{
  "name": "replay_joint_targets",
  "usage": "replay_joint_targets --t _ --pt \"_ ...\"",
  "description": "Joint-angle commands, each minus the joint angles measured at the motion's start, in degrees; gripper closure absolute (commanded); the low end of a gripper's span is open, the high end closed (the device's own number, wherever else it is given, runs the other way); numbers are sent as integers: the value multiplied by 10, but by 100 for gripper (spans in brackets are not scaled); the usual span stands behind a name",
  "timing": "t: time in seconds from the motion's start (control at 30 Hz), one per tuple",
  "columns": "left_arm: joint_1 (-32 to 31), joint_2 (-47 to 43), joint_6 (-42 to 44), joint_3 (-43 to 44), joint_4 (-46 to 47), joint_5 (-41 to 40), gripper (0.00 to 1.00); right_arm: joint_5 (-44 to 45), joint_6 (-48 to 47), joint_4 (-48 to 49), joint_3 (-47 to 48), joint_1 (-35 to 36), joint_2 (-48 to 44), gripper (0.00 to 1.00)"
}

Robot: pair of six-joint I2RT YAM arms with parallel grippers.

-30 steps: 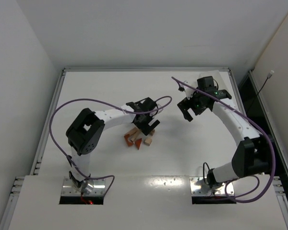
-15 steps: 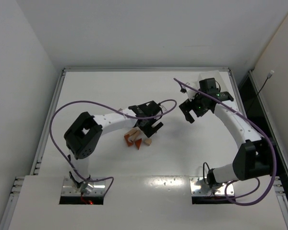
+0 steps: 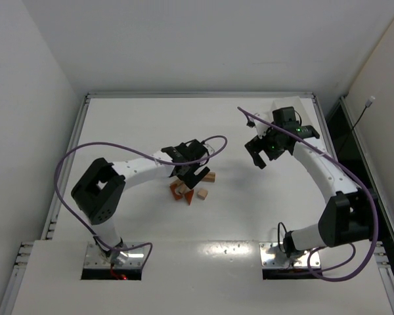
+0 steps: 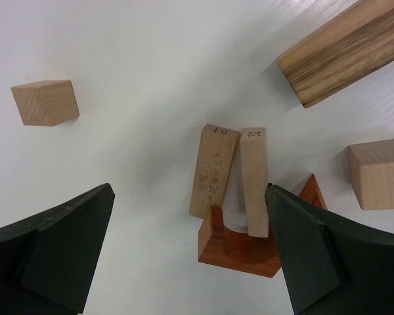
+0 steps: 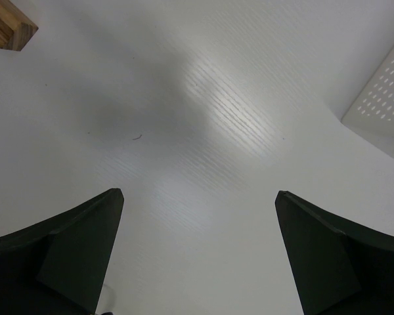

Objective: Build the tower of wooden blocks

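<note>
Two slim tan wood blocks [image 4: 213, 172] lie parallel, long axes 12-to-6; left gripper [image 4: 189, 193], right gripper [image 5: 198, 197] both gaping, empty.

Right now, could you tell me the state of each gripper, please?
Left gripper: open, holding nothing.
Right gripper: open, holding nothing.

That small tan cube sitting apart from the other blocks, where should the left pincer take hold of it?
Grip the tan cube across two opposite flat sides, coming straight down. It sits on the table, clear all round, so the open left pincer should fit without touching the other blocks.
</note>
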Motion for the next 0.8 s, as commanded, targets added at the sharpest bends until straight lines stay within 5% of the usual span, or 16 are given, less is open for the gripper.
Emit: replay_joint_targets --t 0.0,0.77 --pt "17 -10 -10 -6 11 17 0 -12 1 4 13 -3 -4 1" --pt "59 23 -21 5 6 63 0 -12 1 4 19 3 14 1"
